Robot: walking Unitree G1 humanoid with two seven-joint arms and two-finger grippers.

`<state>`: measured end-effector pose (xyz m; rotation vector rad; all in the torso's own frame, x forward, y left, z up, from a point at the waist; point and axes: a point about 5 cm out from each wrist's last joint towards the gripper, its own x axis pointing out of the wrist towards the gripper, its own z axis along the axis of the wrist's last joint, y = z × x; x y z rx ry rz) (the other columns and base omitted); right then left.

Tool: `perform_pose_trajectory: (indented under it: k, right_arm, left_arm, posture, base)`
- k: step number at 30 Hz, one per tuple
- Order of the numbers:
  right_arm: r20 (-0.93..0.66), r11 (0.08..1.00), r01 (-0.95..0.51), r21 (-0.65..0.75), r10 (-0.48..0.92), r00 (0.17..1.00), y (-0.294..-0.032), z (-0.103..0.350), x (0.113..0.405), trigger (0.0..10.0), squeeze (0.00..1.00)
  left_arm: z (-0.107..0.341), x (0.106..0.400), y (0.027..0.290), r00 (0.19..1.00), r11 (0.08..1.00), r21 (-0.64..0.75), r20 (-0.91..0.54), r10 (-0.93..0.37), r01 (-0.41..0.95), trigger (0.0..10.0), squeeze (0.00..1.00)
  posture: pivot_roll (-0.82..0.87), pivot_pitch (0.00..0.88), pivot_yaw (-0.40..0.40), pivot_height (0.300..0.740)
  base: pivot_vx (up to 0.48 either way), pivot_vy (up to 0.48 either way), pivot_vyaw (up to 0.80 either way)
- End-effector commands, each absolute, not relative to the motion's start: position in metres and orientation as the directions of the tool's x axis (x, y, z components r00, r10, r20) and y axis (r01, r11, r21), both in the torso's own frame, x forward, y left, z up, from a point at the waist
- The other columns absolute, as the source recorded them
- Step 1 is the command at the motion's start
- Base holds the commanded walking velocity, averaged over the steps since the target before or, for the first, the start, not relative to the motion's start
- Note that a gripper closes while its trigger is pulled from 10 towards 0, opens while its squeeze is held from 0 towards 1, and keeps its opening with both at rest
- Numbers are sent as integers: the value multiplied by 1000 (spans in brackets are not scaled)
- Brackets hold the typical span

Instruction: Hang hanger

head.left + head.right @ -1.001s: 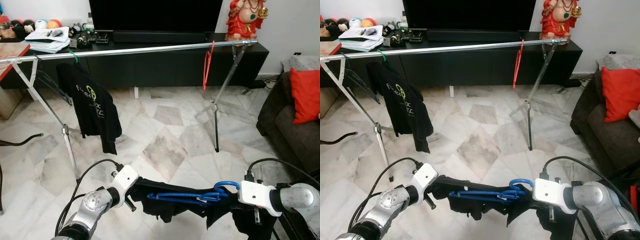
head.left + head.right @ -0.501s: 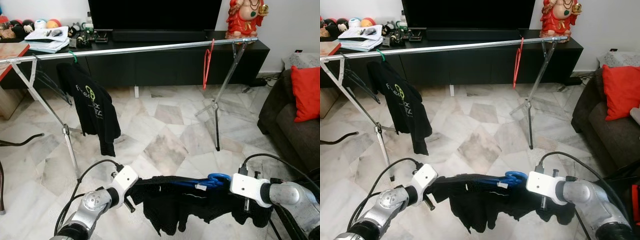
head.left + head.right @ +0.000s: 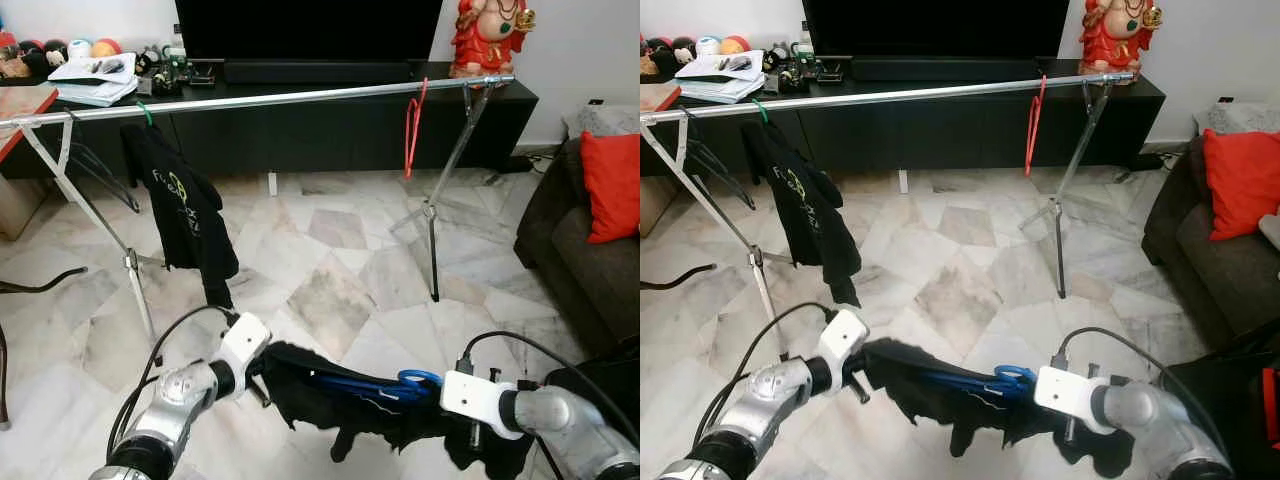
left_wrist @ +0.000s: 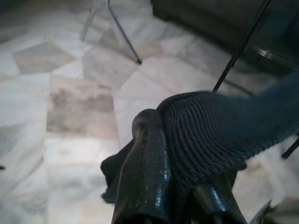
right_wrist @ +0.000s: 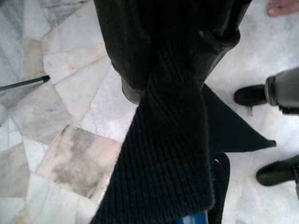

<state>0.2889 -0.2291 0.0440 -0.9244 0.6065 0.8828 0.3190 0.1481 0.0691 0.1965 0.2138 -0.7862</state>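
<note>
Two grippers you run, left gripper and right gripper, each clamped on black garment; blue hanger between them.

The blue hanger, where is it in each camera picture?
Left eye: blue hanger low centre, inside the black garment stretched between both end effectors.
Right eye: low centre, same spot.
Left wrist: not seen.
Right wrist: blue sliver at the picture's bottom edge.
Shared landmark: the black garment.
</note>
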Motion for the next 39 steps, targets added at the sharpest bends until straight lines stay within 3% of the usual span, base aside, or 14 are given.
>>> perform_pose_trajectory:
  k: [1,4,7,11,15,16,17,18,19,21,22,23,27,39]
  right_arm:
    - [-772,325,-837,-441,338,538,-232,43,291,0,0]
    - [-759,358,-817,-452,328,563,-229,42,294,0,0]
    - [-713,470,-748,-469,298,634,-222,41,303,0,0]
    - [-688,555,-717,-422,320,652,-210,37,305,0,0]
    - [-656,582,-718,-381,377,654,-195,37,307,0,0]
    - [-649,587,-723,-365,396,650,-187,37,308,0,0]
    - [-648,586,-725,-361,401,647,-185,37,309,0,0]
    - [-643,586,-728,-356,412,646,-181,37,309,0,0]
    - [-633,595,-722,-354,416,653,-180,38,310,0,0]
    - [-622,610,-712,-349,418,662,-179,39,311,0,0]
    - [-619,614,-709,-347,418,665,-178,39,312,0,0]
    - [-614,620,-703,-348,416,671,-178,39,312,0,0]
    - [-596,644,-677,-355,402,695,-178,41,315,0,0]
    - [-540,686,-624,-373,386,748,-177,47,322,0,0]
  left_arm:
    - [77,319,152,671,676,75,-243,-700,733,0,0]
    - [78,315,149,634,644,52,-247,-733,764,0,0]
    - [87,305,140,529,547,-11,-238,-815,837,0,0]
    - [109,301,128,456,469,-52,-162,-875,882,0,0]
    - [118,296,121,387,398,-36,-170,-906,917,0,0]
    - [119,292,118,341,351,-21,-197,-919,936,2471,0]
    - [120,290,116,322,333,-18,-203,-924,943,2471,0]
    - [123,287,114,300,311,-26,-203,-932,950,7725,0]
    - [125,285,112,290,302,-35,-198,-936,953,8431,0]
    - [127,283,111,276,290,-49,-196,-941,956,8706,0]
    - [127,282,112,273,288,-48,-201,-941,956,8980,322]
    - [126,279,113,267,284,-51,-215,-939,957,9216,1000]
    - [127,275,117,259,279,-62,-226,-939,958,10000,1000]
    - [133,271,119,257,278,-60,-240,-936,959,10000,1000]
  posture:
    - [-43,107,-3,740]
    - [-41,105,-2,740]
    - [-46,94,-1,740]
    - [-32,88,3,740]
    - [-30,82,5,740]
    - [-34,81,6,740]
    - [-34,81,6,740]
    - [-33,77,6,740]
    - [-32,76,7,740]
    - [-33,75,6,740]
    - [-33,75,6,740]
    - [-33,77,6,740]
    - [-30,87,1,740]
    - [-26,96,-6,740]
  base:
    - [0,0,0]
    - [0,0,0]
    - [0,0,0]
    - [0,0,0]
    - [0,0,0]
    - [0,0,0]
    - [0,0,0]
    - [0,0,0]
    - [0,0,0]
    - [0,0,0]
    - [0,0,0]
    - [0,0,0]
    - [0,0,0]
    - [0,0,0]
